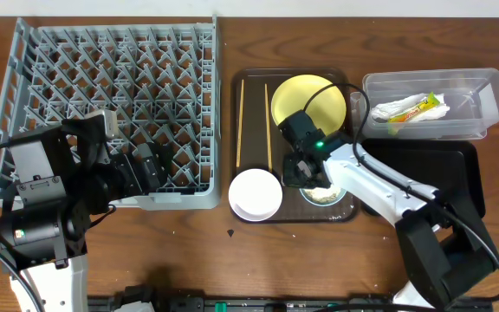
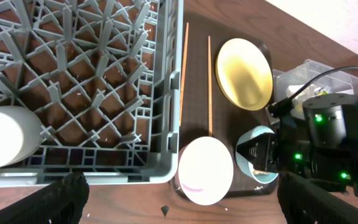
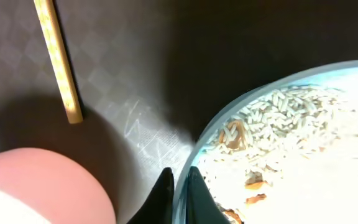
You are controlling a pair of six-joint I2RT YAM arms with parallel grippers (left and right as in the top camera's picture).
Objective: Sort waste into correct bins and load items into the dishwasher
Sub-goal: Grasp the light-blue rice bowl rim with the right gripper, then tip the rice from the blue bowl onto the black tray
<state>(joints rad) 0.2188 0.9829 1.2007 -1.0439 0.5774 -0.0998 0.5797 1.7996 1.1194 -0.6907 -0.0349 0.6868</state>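
Observation:
My right gripper (image 1: 300,169) is shut on the rim of the light blue bowl (image 3: 229,111), which holds pale rice scraps (image 3: 278,124) and sits on the brown serving tray (image 1: 251,87). The white bowl (image 1: 255,194), the yellow plate (image 1: 306,97) and two chopsticks (image 1: 240,121) lie on the same tray. The napkin (image 1: 395,109) and the snack wrapper (image 1: 423,106) lie in the clear tub (image 1: 483,87). The small white cup (image 2: 2,138) sits in the grey dish rack (image 1: 111,87). My left gripper (image 1: 150,165) is open and empty over the rack's near edge.
The black tray (image 1: 462,173) lies right of the serving tray, in front of the clear tub, partly under my right arm. The white bowl (image 3: 36,186) sits close to the left of my right fingers. A small dark speck (image 1: 230,232) lies on the wooden table.

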